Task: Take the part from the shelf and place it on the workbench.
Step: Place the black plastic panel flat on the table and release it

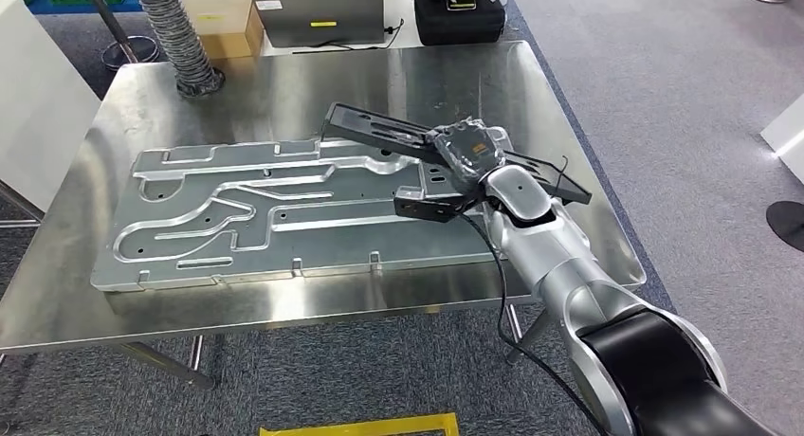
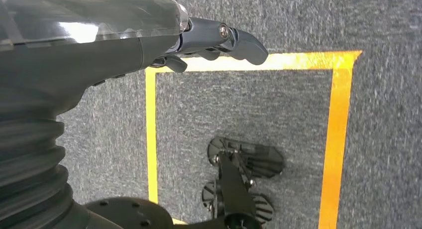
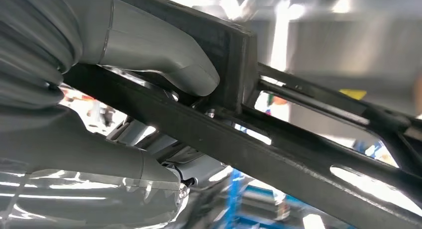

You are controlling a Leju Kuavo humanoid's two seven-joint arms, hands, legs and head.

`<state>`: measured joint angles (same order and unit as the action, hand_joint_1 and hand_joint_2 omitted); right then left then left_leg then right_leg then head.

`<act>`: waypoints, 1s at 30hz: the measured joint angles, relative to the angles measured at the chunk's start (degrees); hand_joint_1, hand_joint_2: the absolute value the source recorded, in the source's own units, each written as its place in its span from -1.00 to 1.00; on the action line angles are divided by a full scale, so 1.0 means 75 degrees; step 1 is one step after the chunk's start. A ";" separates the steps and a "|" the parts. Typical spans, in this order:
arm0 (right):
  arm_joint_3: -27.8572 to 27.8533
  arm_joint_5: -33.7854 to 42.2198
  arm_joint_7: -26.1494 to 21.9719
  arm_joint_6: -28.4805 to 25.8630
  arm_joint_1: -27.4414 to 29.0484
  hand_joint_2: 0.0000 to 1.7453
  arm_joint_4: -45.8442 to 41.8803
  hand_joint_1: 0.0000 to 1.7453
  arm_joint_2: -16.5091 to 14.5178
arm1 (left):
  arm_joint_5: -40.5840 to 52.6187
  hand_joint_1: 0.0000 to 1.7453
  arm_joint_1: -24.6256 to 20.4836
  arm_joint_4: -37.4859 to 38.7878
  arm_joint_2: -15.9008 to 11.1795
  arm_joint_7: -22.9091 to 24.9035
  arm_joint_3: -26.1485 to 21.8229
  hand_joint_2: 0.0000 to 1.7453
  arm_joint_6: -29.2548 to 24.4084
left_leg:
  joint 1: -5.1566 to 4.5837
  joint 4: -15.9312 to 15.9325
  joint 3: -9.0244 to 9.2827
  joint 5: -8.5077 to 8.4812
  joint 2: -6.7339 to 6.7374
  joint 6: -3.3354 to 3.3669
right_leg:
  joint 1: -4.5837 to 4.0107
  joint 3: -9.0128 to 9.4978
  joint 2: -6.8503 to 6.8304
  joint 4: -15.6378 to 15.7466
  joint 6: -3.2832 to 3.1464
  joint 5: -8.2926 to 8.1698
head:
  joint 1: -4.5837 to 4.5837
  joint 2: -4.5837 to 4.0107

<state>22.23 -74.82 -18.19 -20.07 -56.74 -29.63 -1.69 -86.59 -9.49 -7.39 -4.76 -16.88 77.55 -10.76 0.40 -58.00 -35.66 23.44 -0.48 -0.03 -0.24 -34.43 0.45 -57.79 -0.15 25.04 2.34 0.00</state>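
Note:
A long black frame-shaped part (image 1: 379, 128) hangs tilted over the right side of the steel workbench (image 1: 284, 90). My right hand (image 1: 465, 152) grips it near its middle; its far end points back-left, its near end (image 1: 559, 182) sticks out to the right. In the right wrist view the thumb (image 3: 159, 55) presses on the black part (image 3: 278, 154), whose bars run across the picture. My left hand (image 2: 219, 40) hangs over the carpet, fingers loosely extended, holding nothing.
A large machined aluminium plate (image 1: 256, 213) lies flat on the workbench under the part. At the back stand a ribbed hose (image 1: 180, 33), a cardboard box (image 1: 223, 19), a grey case (image 1: 318, 9) and a black case (image 1: 460, 14). Yellow floor tape (image 2: 338, 129) marks the carpet.

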 joint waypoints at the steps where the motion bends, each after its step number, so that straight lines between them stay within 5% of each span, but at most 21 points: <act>1: 0.0082 -0.0078 0.0049 0.0004 0.0000 1.00 0.0074 1.00 -0.0051 | -0.0001 -1.00 0.0003 0.0000 0.0005 -0.0001 0.0012 1.00 0.0004 | 0.0017 0.0025 0.0010 -0.0013 0.0000 0.0033 | 0.0005 0.0003 -0.0001 -0.0003 0.0037 0.0018 | 0.0000 0.0000; 3: 0.0237 -0.0238 0.0140 0.0018 -0.0037 1.00 0.0195 1.00 -0.0146 | -0.0001 -1.00 -0.0005 0.0000 0.0015 -0.0001 0.0044 1.00 0.0010 | 0.0056 0.0088 0.0050 -0.0038 0.0006 0.0106 | 0.0013 -0.0118 -0.0008 -0.0296 0.0122 0.0228 | 0.0000 0.0000; 6: 0.0501 -0.0591 0.0271 0.0067 -0.0104 1.00 0.0375 1.00 -0.0266 | -0.0002 -1.00 -0.0023 0.0000 0.0017 -0.0004 0.0095 1.00 0.0007 | 0.0067 0.0116 0.0072 -0.0036 0.0020 0.0160 | 0.0069 -0.0821 -0.0019 -0.1737 0.0235 0.0900 | -0.0001 0.0000; 8: 0.0740 -0.0921 0.0390 0.0070 -0.0112 1.00 0.0478 1.00 -0.0347 | -0.0005 -1.00 -0.0024 0.0000 0.0020 -0.0010 0.0127 1.00 -0.0001 | 0.0068 0.0112 0.0079 -0.0027 0.0016 0.0161 | 0.0108 -0.1106 -0.0022 -0.2246 0.0271 0.0956 | -0.0001 0.0000; 9: 0.0871 -0.1077 0.0455 0.0068 -0.0129 1.00 0.0523 1.00 -0.0389 | -0.0006 -1.00 -0.0024 0.0000 0.0023 -0.0012 0.0140 1.00 -0.0007 | 0.0068 0.0108 0.0089 -0.0021 0.0008 0.0153 | 0.0122 -0.1022 -0.0024 -0.2034 0.0268 0.0761 | -0.0001 0.0000; 11: 0.1105 -0.1329 0.0567 0.0062 -0.0202 1.00 0.0585 1.00 -0.0484 | -0.0008 -1.00 -0.0026 0.0000 0.0034 -0.0016 0.0157 1.00 -0.0017 | 0.0065 0.0097 0.0113 0.0003 -0.0005 0.0116 | 0.0127 -0.0531 -0.0028 -0.0963 0.0219 0.0205 | -0.0001 0.0000; 13: 0.1318 -0.1559 0.0630 0.0052 -0.0296 1.00 0.0628 1.00 -0.0618 | -0.0009 -1.00 -0.0032 0.0000 0.0043 -0.0022 0.0162 1.00 -0.0028 | 0.0040 0.0075 0.0112 0.0031 -0.0002 0.0048 | 0.0090 -0.0152 -0.0031 -0.0143 0.0143 -0.0080 | 0.0000 0.0000; 18: 0.1732 -0.1835 0.0586 0.0037 -0.0354 1.00 0.0711 1.00 -0.1000 | -0.0009 -1.00 -0.0056 0.0000 0.0055 -0.0032 0.0164 1.00 -0.0063 | 0.0055 -0.0145 0.0029 0.0228 0.0016 -0.0163 | 0.0081 -0.0041 -0.0027 0.0088 -0.0087 -0.0123 | 0.0000 0.0000; 21: 0.1914 -0.1861 0.0435 -0.0034 -0.0348 1.00 0.0748 1.00 -0.1217 | -0.0009 -1.00 -0.0062 0.0000 0.0071 -0.0042 0.0168 1.00 -0.0072 | 0.0076 -0.1509 -0.0580 0.0914 0.0020 -0.0241 | 0.0083 -0.0014 -0.0035 0.0117 -0.0172 -0.0127 | 0.0001 0.0000; 23: 0.2040 -0.1866 0.0325 -0.0108 -0.0301 1.00 0.0793 1.00 -0.1309 | -0.0009 -1.00 -0.0058 0.0000 0.0074 -0.0042 0.0170 1.00 -0.0085 | 0.0086 -0.2153 -0.0914 0.1060 0.0021 -0.0274 | 0.0072 -0.0008 -0.0036 0.0103 -0.0176 -0.0111 | 0.0001 0.0000; 24: 0.2099 -0.1867 0.0282 -0.0151 -0.0269 1.00 0.0815 1.00 -0.1344 | -0.0009 -1.00 -0.0056 0.0000 0.0075 -0.0042 0.0172 1.00 -0.0097 | 0.0093 -0.2042 -0.0876 0.0912 0.0023 -0.0282 | 0.0072 -0.0001 -0.0035 0.0092 -0.0168 -0.0098 | 0.0001 0.0000; 27: 0.2233 -0.1840 0.0192 -0.0286 -0.0194 1.00 0.0862 1.00 -0.1450 | -0.0009 -1.00 -0.0058 0.0000 0.0077 -0.0052 0.0178 1.00 -0.0130 | 0.0116 -0.0572 -0.0187 0.0203 0.0030 -0.0268 | 0.0066 0.0012 -0.0018 0.0004 -0.0094 -0.0018 | 0.0001 0.0000; 30: 0.2299 -0.1784 0.0148 -0.0407 -0.0105 1.00 0.0907 1.00 -0.1525 | -0.0009 -1.00 -0.0049 0.0000 0.0087 -0.0094 0.0208 1.00 -0.0117 | 0.0087 -0.0060 0.0074 0.0120 0.0009 -0.0148 | 0.0024 -0.0018 0.0002 -0.0054 0.0012 0.0018 | 0.0001 0.0000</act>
<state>39.47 -88.20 -17.08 -23.12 -57.53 -22.82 -13.13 -86.66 -9.86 -7.39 -4.11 -17.59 79.11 -11.64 1.06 -58.45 -35.11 24.34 -0.41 -1.14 -0.06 -34.57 0.47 -58.19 -0.06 25.18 2.35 0.00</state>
